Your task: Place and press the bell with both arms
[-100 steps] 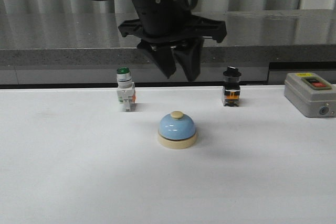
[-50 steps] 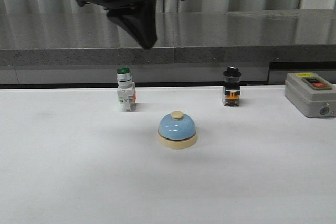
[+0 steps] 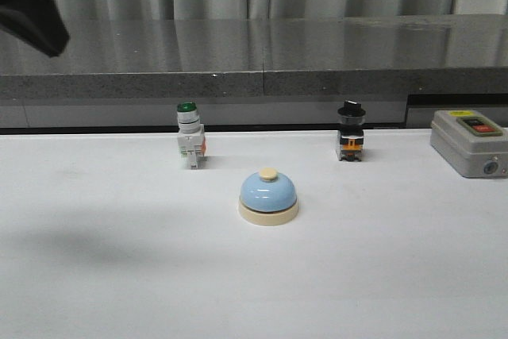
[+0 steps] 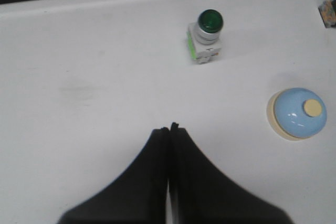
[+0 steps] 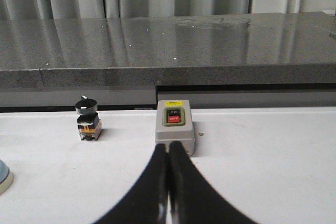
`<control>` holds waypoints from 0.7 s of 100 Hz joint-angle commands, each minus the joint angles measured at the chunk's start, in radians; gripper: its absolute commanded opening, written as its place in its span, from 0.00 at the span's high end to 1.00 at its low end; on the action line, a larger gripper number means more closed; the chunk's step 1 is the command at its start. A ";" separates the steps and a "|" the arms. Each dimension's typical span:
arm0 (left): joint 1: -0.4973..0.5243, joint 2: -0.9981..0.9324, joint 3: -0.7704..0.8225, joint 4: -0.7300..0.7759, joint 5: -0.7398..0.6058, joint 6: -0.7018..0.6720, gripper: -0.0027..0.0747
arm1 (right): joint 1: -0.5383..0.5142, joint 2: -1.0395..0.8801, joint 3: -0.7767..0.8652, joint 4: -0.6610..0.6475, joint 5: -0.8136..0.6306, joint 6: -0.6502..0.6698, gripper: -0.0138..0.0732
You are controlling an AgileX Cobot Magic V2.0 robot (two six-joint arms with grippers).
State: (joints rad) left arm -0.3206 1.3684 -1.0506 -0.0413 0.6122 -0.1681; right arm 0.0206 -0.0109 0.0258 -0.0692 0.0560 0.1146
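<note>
Two grippers are in evidence, both with fingers pressed together and holding nothing. In the front view, the left gripper point(image 3: 36, 17) shows only as a dark shape in the upper left corner, well above the white table point(image 3: 119, 275); its own wrist view shows the left gripper point(image 4: 169, 129) with prongs meeting in a single seam, no gap between them, hanging over bare table surface.

Moving rightward in the front view: a green-capped push-button switch point(image 3: 190, 134) stands upright left of centre, near the table's far edge. The bell point(image 3: 268, 196) sits at the centre of the frame — upright on its cream base, cream button on top, nothing touching it. It lies nearer the camera than the switches and apart from both. In the left wrist view the bell point(image 4: 297, 114) appears at the right edge of the frame, well apart from the prongs, with the green-capped switch point(image 4: 206, 36) at upper centre.

Right of centre stands a black-knobbed switch point(image 3: 350, 131) with an orange band. At the far right edge rests a grey control box point(image 3: 470, 142).

The right gripper point(image 5: 168, 153) — seen only in its wrist view — is likewise closed flat, tips meeting in front of the grey box point(image 5: 175, 128); whether they touch it cannot be told.
</note>
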 commanded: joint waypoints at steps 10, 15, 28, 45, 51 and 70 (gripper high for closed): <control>0.108 -0.191 0.112 -0.014 -0.104 -0.010 0.99 | -0.006 -0.016 -0.014 -0.005 -0.083 -0.003 0.91; 0.140 -0.244 0.148 -0.014 -0.115 -0.010 0.99 | -0.006 -0.016 -0.014 -0.005 -0.083 -0.003 0.91; 0.224 -0.358 0.235 -0.014 -0.139 -0.010 0.99 | -0.006 -0.016 -0.014 -0.005 -0.083 -0.003 0.91; 0.286 -0.479 0.342 -0.014 -0.162 -0.008 0.99 | -0.006 -0.016 -0.014 -0.005 -0.083 -0.003 0.91; 0.286 -0.516 0.373 -0.018 -0.169 -0.008 0.99 | -0.006 -0.016 -0.014 -0.005 -0.083 -0.003 0.91; 0.281 -0.636 0.475 -0.040 -0.229 -0.008 0.99 | -0.006 -0.016 -0.014 -0.005 -0.083 -0.003 0.91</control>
State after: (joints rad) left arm -0.0395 0.7887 -0.5826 -0.0656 0.4850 -0.1681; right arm 0.0206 -0.0109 0.0258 -0.0692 0.0560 0.1146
